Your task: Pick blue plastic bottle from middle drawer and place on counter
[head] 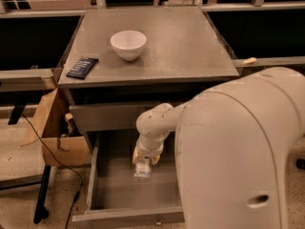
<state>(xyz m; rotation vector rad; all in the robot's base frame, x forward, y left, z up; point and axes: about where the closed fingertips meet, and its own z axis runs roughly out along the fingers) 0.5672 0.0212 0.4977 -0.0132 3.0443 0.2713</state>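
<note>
You look down, close over the arm (238, 151), toward the desk (190, 46) at 12 o'clock; the end effector (143, 168) is at 6 o'clock.

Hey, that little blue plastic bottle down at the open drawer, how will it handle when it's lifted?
Probably light: the blue plastic bottle is small and slim, at the pincer over the middle drawer. Its pale plastic may squash. Laid down on the counter, it could roll.
</note>
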